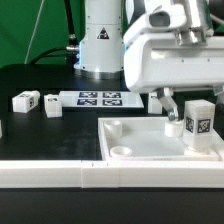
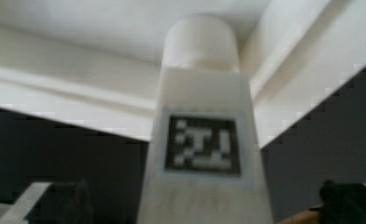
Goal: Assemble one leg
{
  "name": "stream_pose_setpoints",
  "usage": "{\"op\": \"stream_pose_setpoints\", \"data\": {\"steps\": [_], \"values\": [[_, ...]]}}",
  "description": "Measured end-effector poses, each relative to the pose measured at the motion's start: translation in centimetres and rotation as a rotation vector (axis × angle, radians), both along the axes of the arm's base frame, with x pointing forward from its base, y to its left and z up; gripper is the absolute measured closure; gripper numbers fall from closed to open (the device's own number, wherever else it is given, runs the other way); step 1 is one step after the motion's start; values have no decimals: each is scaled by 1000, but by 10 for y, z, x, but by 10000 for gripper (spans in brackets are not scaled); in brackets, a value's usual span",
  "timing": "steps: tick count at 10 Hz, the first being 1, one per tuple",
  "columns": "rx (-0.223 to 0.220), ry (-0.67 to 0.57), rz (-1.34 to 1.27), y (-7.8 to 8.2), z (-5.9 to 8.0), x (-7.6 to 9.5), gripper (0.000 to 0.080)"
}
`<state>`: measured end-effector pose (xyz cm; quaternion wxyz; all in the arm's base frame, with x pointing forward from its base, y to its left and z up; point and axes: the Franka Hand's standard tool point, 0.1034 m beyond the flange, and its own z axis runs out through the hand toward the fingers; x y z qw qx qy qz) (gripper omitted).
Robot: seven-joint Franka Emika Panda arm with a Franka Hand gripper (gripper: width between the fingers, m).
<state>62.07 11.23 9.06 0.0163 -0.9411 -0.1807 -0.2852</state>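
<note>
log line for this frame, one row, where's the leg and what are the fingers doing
leg: upright on tabletop piece, corner at exterior view's right | gripper: fingers open beside leg, no grip | spare legs: loose on table

The arm reaches down from the far side toward the near right of the scene as the exterior view shows it, its bulky white wrist housing (image 1: pixel 170 55) filling the upper right. Below it the gripper (image 1: pixel 185 112) points down at a slant, jaws spread wide apart. One finger (image 1: pixel 169 108) hangs pale and slanted on the exterior view's left. In the wrist view both dark fingertips (image 2: pixel 354 196) show at the frame's corners, well apart.
</note>
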Motion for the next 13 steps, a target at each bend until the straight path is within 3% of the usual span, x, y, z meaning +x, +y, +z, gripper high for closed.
{"op": "stream_pose_setpoints", "data": {"steps": [1,5,9,12,13], "values": [[-1,-3,0,-1,8,2,151],[-8,93,-1,4,-2,2,151],[-58,422,-15,2,-6,2,151],[-55,404,-19,-1,-6,8,151],[-55,404,-19,-1,-6,8,284]]}}
